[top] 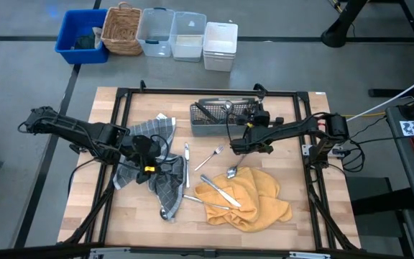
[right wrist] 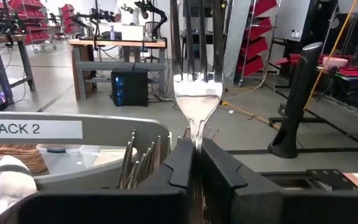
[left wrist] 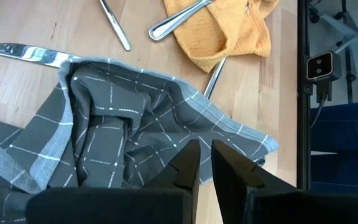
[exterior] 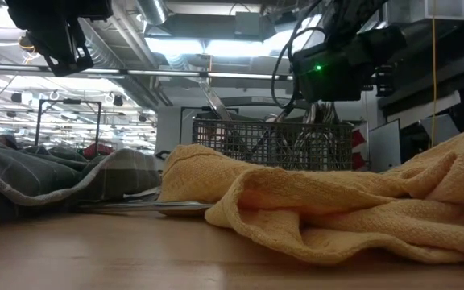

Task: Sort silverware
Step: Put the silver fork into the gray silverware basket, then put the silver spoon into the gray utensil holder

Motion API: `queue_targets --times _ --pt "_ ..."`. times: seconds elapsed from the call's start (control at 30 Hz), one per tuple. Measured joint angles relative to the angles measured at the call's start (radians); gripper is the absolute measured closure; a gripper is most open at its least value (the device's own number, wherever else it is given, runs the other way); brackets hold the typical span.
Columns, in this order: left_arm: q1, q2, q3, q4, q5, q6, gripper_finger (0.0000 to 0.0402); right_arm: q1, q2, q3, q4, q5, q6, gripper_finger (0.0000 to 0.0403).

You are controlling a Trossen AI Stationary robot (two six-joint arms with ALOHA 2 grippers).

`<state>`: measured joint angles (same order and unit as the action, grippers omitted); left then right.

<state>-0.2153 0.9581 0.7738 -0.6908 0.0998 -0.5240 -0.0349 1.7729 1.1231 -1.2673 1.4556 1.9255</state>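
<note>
Steel fork (right wrist: 197, 99) pinched in my right gripper (right wrist: 196, 155) over the caddy (top: 225, 119).
Several pieces sorted; I count about five left by the towels; left gripper (left wrist: 205, 163) nearly closed, empty.

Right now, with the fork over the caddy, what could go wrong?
1. The right pincer pinches the fork only by its thin handle; it could tilt and miss its slot in the caddy.
2. A knife lies partly under the grey cloth by the left pincer; it could get dragged.
</note>
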Motion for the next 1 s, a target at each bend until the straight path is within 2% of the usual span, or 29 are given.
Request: queue_targets --times 0.33,0.5,0.57,0.67,1.0 --pt "0.000 0.000 0.000 0.000 -0.001 0.011 0.0370 0.002 -0.001 0.015 0.010 -0.045 0.003 0.0273" --pt "0.000 0.000 0.000 0.000 -0.002 0.024 0.0370 0.003 -0.001 0.111 -0.118 -0.156 -0.032 0.0258" --pt "0.000 0.000 0.000 0.000 -0.001 0.024 0.0370 0.009 -0.001 0.172 -0.192 -0.215 -0.096 0.0259" --pt "0.000 0.000 0.000 0.000 -0.001 0.026 0.0370 0.036 -0.001 0.279 -0.294 -0.230 -0.196 0.0266" --pt "-0.001 0.000 0.000 0.011 0.000 0.039 0.0370 0.188 -0.047 0.624 -0.302 -0.227 -0.700 0.0274"
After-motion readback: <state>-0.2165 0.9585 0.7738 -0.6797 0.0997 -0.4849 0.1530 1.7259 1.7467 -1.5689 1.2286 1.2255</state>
